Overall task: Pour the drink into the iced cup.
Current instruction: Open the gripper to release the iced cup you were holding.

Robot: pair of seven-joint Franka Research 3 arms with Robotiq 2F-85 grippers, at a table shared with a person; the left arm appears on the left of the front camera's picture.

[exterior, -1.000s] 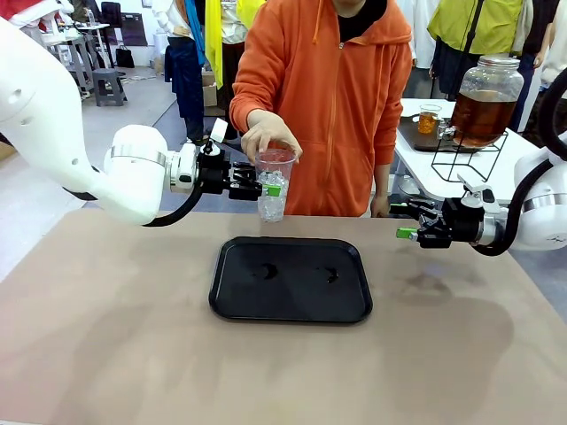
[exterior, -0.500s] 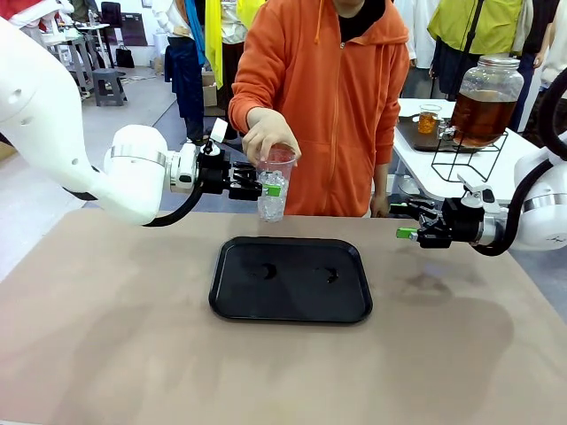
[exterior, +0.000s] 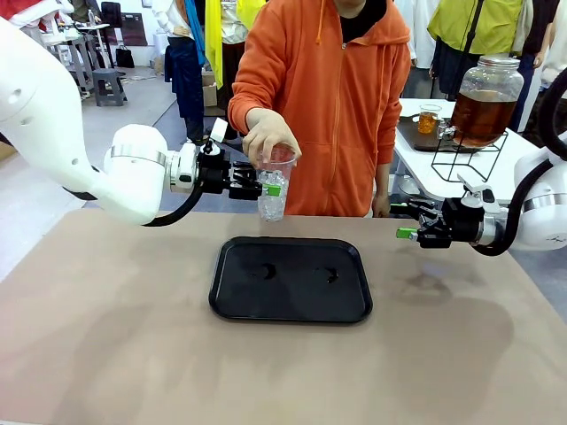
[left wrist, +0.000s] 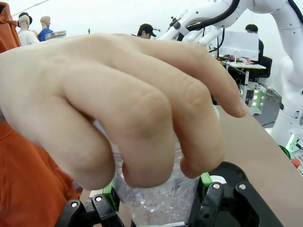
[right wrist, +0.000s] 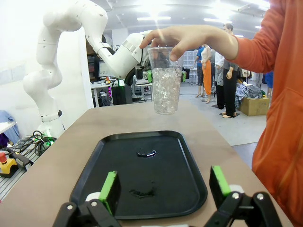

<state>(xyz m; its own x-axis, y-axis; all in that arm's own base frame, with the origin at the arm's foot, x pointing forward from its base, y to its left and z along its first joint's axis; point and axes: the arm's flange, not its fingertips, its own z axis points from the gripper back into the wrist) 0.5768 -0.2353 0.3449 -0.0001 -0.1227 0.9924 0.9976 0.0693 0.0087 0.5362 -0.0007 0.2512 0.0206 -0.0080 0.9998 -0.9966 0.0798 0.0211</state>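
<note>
Iced cup in left end effector, person's hand atop.

In the left wrist view, the person's hand covers the upper part of the cup; the bottom edge cuts off its base.
</note>
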